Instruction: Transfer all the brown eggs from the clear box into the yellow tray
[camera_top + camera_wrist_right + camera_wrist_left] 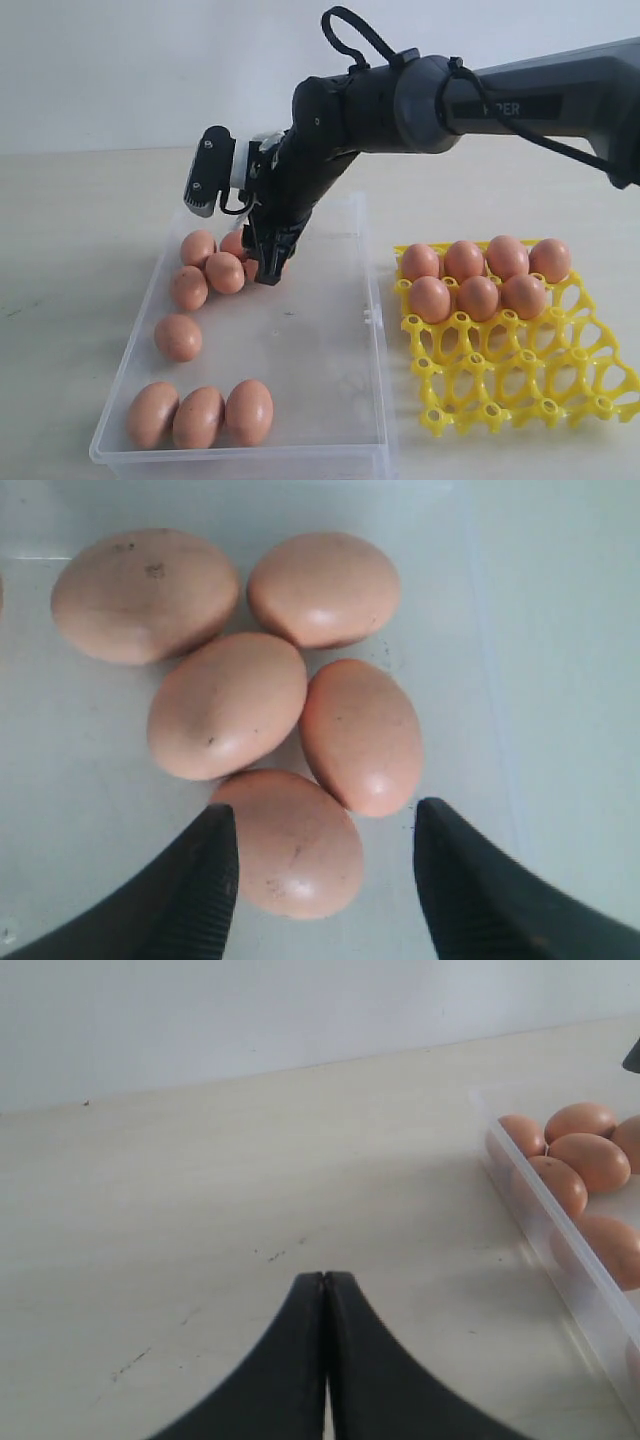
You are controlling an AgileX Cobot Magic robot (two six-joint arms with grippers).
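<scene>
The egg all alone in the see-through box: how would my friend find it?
Find the clear box left of the yellow tray. By its left wall, between the far bunch and the near row of three, lies one brown egg. Only it touches no other egg.

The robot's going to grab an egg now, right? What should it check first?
1. Right tool open: ok.
2. An egg lines up with the gap between its fingers: ok.
3. That egg free of its neighbours: not ok, two press against it.
4. Tool low enough to close on the egg: cannot tell.
5. Tray has empty cells: ok, only seven filled.
6. Left tool out of the way: ok, shut, over the table beside the box.
</scene>
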